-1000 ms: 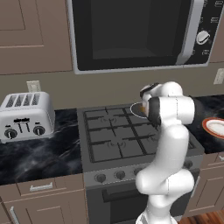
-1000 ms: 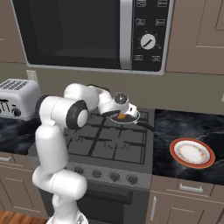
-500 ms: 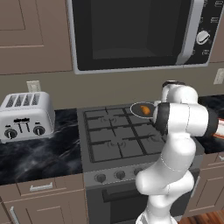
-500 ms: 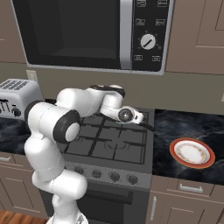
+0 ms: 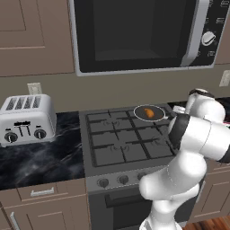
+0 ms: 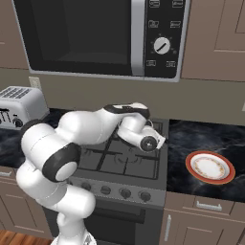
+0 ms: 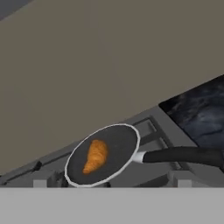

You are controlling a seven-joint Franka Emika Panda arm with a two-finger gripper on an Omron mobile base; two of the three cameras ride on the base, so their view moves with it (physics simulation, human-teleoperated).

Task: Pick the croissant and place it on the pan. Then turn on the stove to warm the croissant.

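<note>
The orange-brown croissant (image 5: 150, 113) (image 7: 95, 156) lies inside the small dark pan (image 5: 143, 109) (image 7: 118, 140), which sits on the back right burner of the grey stove (image 5: 121, 143) (image 6: 119, 162). The pan's slim dark handle (image 7: 179, 155) points right in the hand view. A row of round knobs (image 5: 122, 179) (image 6: 125, 193) runs along the stove's front. My gripper (image 6: 154, 136) hovers over the stove's right side, a little back from the pan, open and holding nothing. Its fingertips are hidden.
A silver toaster (image 5: 26, 119) (image 6: 16, 103) stands on the dark marble counter left of the stove. A big microwave (image 5: 139, 31) (image 6: 100, 33) hangs above it. A white plate with an orange-red rim (image 6: 210, 167) rests on the right counter.
My hand has drawn back from over the pan toward the right, and the forearm swung with it. The croissant now lies uncovered in the pan.
</note>
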